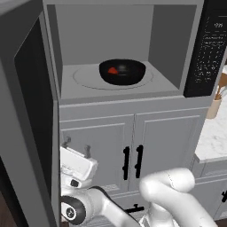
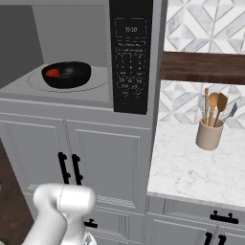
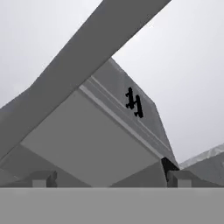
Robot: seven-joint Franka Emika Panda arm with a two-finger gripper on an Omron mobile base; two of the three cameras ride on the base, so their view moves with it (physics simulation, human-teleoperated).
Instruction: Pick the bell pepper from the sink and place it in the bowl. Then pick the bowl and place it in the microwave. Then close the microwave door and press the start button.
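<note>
The microwave (image 1: 168, 26) stands open, and the black bowl (image 1: 123, 72) (image 2: 66, 74) rests on its turntable. Inside the bowl lies the red bell pepper (image 1: 113, 70) (image 2: 54, 72). The microwave door (image 1: 31, 111) is swung out to the left, with its dark window facing in. My gripper (image 1: 76, 147) (image 3: 111, 178) is open and empty, low beside the door's lower inner edge, in front of the cabinets, with its fingers pointing up. In the hand view the door's bottom edge (image 3: 87, 65) crosses diagonally overhead. The black control panel (image 1: 208, 48) (image 2: 130, 57) sits at the microwave's right. The sink is out of view.
Grey cabinet doors with black handles (image 1: 133, 162) (image 2: 69, 168) (image 3: 134, 103) stand under the microwave. To the right are a marble counter (image 2: 191, 167), a beige utensil holder (image 2: 209, 134) and a wooden shelf (image 2: 206, 67). My arm's elbow (image 1: 170, 184) bends low in front of the cabinets.
</note>
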